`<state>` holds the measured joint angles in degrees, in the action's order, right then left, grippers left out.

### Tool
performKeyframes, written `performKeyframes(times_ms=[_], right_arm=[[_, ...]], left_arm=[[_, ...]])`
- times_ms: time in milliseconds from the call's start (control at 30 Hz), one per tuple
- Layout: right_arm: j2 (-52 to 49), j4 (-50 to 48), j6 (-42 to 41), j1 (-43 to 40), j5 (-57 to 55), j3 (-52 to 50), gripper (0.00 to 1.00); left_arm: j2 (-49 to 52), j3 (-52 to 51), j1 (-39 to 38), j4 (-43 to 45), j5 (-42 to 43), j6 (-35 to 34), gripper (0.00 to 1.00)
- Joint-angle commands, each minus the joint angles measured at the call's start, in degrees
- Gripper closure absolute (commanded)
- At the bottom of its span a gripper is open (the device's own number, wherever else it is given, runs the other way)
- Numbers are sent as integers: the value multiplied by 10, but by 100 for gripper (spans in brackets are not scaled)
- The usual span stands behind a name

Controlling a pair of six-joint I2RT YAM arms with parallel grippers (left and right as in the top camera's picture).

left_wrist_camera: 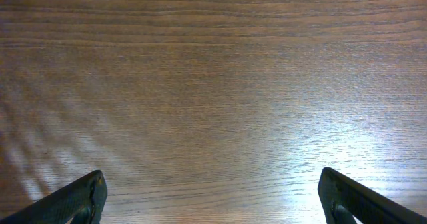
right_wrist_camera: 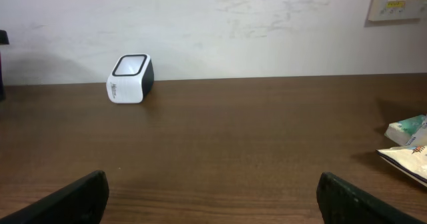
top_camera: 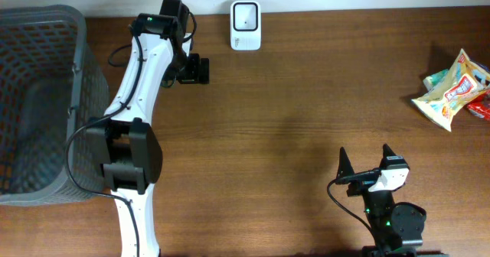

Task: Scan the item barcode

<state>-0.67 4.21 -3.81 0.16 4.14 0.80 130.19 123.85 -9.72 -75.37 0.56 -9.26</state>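
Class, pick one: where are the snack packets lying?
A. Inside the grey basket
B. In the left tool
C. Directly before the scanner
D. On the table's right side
D: the snack packets lie at the right edge of the table, far from the basket and the scanner.

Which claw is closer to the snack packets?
Right. The right claw is below-left of the snack packets in the overhead view; the left claw is far across the table, beside the scanner.
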Motion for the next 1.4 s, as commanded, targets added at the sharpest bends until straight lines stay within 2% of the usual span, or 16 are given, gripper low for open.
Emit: performKeyframes(times_ms=[0, 267, 433, 567, 667, 733, 833, 900, 967, 1000, 1100, 1300, 1367], right_arm=[[5, -1, 4, 6, 7, -5, 2], [5, -1, 4, 6, 7, -5, 2], [5, -1, 4, 6, 7, -5, 2], [5, -1, 4, 6, 7, -5, 1], [5, -1, 4, 6, 7, -5, 2], [5, -1, 4, 6, 7, -5, 2], [5, -1, 4, 6, 7, -5, 2], [5, -1, 4, 6, 7, -5, 2], [5, -1, 4, 6, 7, -5, 1], [5, -1, 4, 6, 7, -5, 2], [5, -1, 4, 6, 7, -5, 2], [5, -1, 4, 6, 7, -5, 2], [5, -1, 4, 6, 7, -5, 2]], left_arm=[[2, -1, 1, 1, -4, -5, 1], [-20, -1, 0, -12, 16, -5, 1], [-115, -27, -12, 45, 15, -5, 1], [-248, -186, -17, 149, 22, 27, 1], [-342, -306, -29, 233, 66, 111, 1], [-444, -422, -45, 303, 72, 141, 1], [-598, -596, -49, 393, 71, 141, 1], [-738, -729, -49, 451, 71, 174, 1], [-836, -792, -49, 451, 69, 182, 1], [-915, -828, -49, 447, 70, 181, 1], [-1041, -846, -49, 427, 70, 181, 1], [-1114, -936, -43, 421, 70, 182, 1], [-1130, -996, -35, 480, 70, 182, 1]])
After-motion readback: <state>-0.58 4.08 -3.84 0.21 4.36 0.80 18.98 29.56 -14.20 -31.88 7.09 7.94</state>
